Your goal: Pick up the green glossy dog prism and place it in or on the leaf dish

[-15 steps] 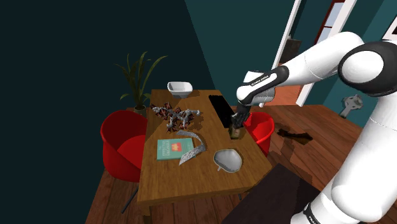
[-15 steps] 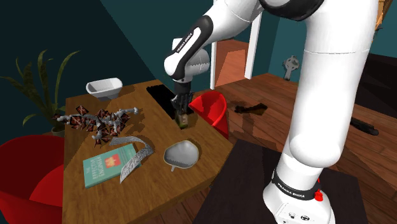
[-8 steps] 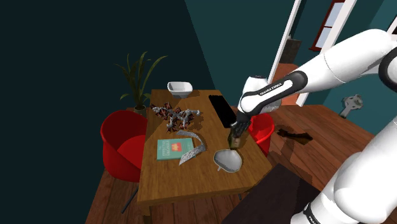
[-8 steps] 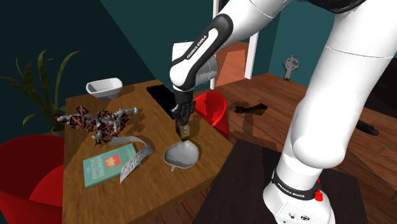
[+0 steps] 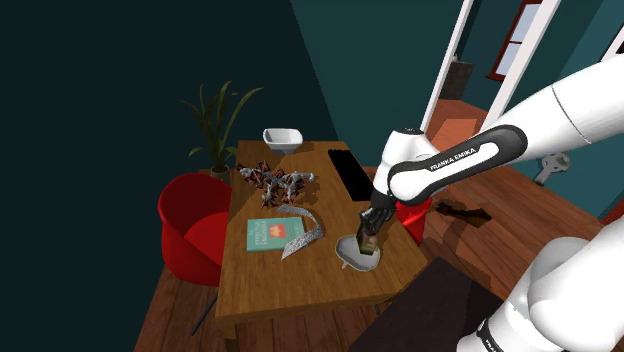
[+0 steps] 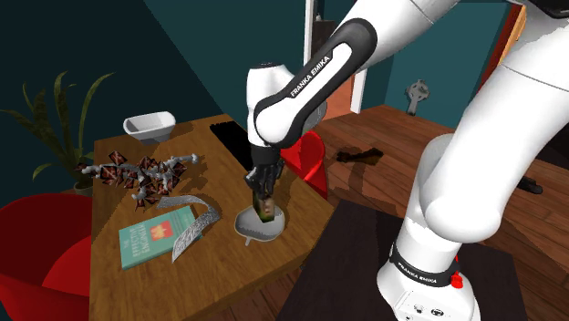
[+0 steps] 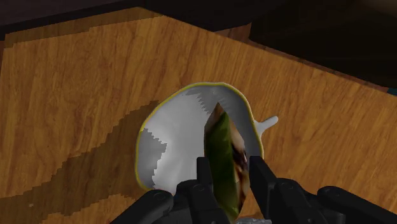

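Observation:
My black gripper (image 7: 227,173) is shut on the green and brown dog prism (image 7: 224,156), which stands upright between the fingers. Directly beneath it lies the leaf dish (image 7: 172,130), a pale grey leaf-shaped bowl with a yellow rim and a short stem. In the shoulder view the gripper (image 5: 369,230) hangs just over the dish (image 5: 354,259) near the table's near right corner, the prism (image 5: 368,243) at its tip. From the second exterior view the prism (image 6: 264,211) dips into the dish (image 6: 254,228) below the gripper (image 6: 262,194).
The wooden table (image 5: 270,275) also carries a teal book (image 5: 274,234), a grey patterned strip (image 5: 304,231), a heap of dark red and grey pieces (image 5: 277,181), a white bowl (image 5: 283,139) and a black slab (image 5: 349,171). Red chairs (image 5: 192,228) flank it; a plant (image 5: 218,125) stands behind.
The arm has carried the prism from beside the black slab toward the table's near edge and lowered it over the leaf dish. The gripper stayed shut on it throughout.

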Controlling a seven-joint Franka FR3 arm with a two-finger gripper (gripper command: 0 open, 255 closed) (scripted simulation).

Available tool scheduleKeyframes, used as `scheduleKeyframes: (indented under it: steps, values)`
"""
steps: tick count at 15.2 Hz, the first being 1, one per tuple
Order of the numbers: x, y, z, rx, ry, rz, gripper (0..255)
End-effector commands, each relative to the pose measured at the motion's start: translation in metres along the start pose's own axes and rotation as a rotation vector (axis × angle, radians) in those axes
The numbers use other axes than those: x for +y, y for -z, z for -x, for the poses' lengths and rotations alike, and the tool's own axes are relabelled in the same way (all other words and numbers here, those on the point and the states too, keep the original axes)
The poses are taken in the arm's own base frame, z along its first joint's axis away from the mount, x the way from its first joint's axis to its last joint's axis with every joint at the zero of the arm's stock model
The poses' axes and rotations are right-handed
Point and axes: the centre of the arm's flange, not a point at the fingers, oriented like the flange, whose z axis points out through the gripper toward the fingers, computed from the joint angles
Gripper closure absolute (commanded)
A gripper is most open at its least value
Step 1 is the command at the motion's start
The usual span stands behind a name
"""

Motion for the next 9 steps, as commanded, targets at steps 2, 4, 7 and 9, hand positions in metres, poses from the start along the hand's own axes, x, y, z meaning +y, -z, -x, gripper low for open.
scheduleKeyframes:
  steps: [2, 4, 7, 9]
  values:
    - [-0.007, -0.008, 0.009, 0.001, -0.002, 0.001, 255]
    - [-0.006, -0.018, 0.009, 0.001, -0.002, 0.001, 255]
    - [-0.006, -0.034, 0.01, 0.001, -0.002, 0.001, 255]
    - [-0.005, -0.045, 0.01, 0.001, -0.002, 0.001, 255]
